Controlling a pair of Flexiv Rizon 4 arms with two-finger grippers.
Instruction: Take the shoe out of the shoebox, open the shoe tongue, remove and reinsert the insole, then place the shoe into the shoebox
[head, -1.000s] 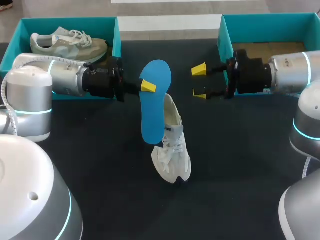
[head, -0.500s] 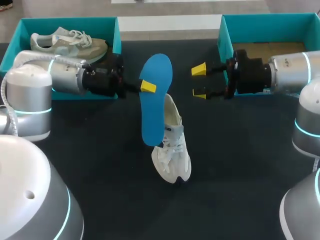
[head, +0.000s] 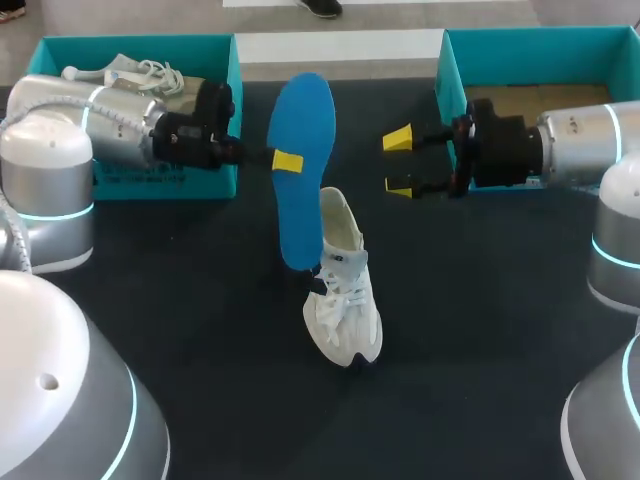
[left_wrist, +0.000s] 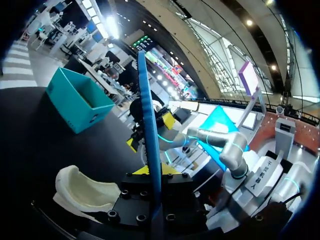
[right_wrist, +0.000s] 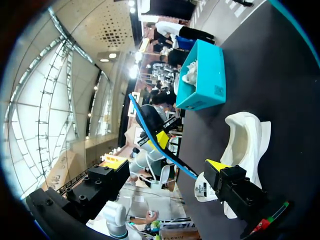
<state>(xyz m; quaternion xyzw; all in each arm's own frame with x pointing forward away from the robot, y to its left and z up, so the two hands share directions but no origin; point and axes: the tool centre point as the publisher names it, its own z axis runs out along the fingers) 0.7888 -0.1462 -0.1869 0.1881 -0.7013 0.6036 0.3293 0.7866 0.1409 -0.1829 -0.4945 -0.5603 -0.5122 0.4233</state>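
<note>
- L shoebox (head: 218, 120): a grey-green sneaker (head: 140, 72) inside, mostly hidden by the L arm.
- R shoebox (head: 520, 48): brown floor shows; R arm lies over its front wall.
- L gripper (head: 287, 161) clamped on the blue insole (head: 305, 110), held upright, lower tip just beside the heel opening of the white shoe (head: 345, 305).
- R gripper (head: 400, 163): fingers apart, holding nothing, near the insole.
- Shoe mid-table (head: 480, 340), well apart from both boxes and the edges.

We see a bright blue insole (head: 302, 165), an off-white shoe (head: 343, 290) with white laces, and a black table (head: 480, 340). The left shoebox (head: 170, 178) and right shoebox (head: 530, 45) are teal. The left end effector (head: 288, 161) and right end effector (head: 399, 163) have yellow tips.
</note>
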